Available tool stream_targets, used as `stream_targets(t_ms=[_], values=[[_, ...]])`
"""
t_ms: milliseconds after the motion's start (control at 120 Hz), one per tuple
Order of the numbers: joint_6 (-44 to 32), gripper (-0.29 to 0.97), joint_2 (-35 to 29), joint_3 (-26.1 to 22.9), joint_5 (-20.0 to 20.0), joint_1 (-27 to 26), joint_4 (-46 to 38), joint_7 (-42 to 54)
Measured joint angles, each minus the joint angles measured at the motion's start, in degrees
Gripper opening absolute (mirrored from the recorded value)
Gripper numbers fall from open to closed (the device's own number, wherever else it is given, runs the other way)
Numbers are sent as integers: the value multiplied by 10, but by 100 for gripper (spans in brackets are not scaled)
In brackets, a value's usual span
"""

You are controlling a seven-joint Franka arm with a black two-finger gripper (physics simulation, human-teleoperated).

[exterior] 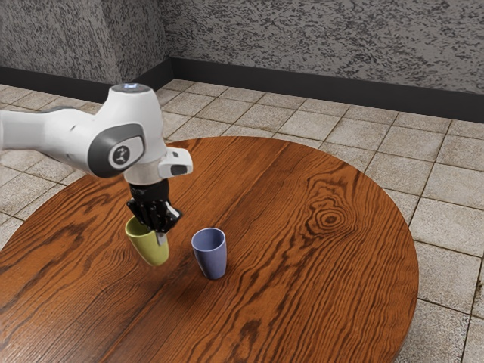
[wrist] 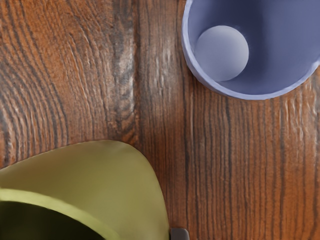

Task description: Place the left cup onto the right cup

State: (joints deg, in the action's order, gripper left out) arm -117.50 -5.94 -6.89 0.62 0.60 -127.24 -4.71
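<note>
A yellow-green cup (exterior: pixel 148 243) hangs tilted just above the round wooden table (exterior: pixel 318 249), gripped at its rim by my black gripper (exterior: pixel 157 227), which is shut on it. A blue-purple cup (exterior: pixel 209 252) stands upright on the table a short way toward the exterior view's right of the held cup. In the wrist view the yellow-green cup (wrist: pixel 85 195) sits large right under my hand, and the blue-purple cup (wrist: pixel 250 45) shows from above, open and empty, apart from it.
The wooden table's edge (exterior: pixel 412 265) curves round at the exterior view's right. Beyond it lies a tiled floor (exterior: pixel 446 166) with a grey wall (exterior: pixel 318 38) at the back.
</note>
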Motion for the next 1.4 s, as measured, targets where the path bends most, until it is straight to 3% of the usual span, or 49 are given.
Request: stream_targets(t_ms=[375,742,1400], values=[[50,-10,-51,-26,8,-2,23,-10],[87,-10,-52,-61,9,-4,70,-17],[106,-10,29,-64,40,-32,155,-22]])
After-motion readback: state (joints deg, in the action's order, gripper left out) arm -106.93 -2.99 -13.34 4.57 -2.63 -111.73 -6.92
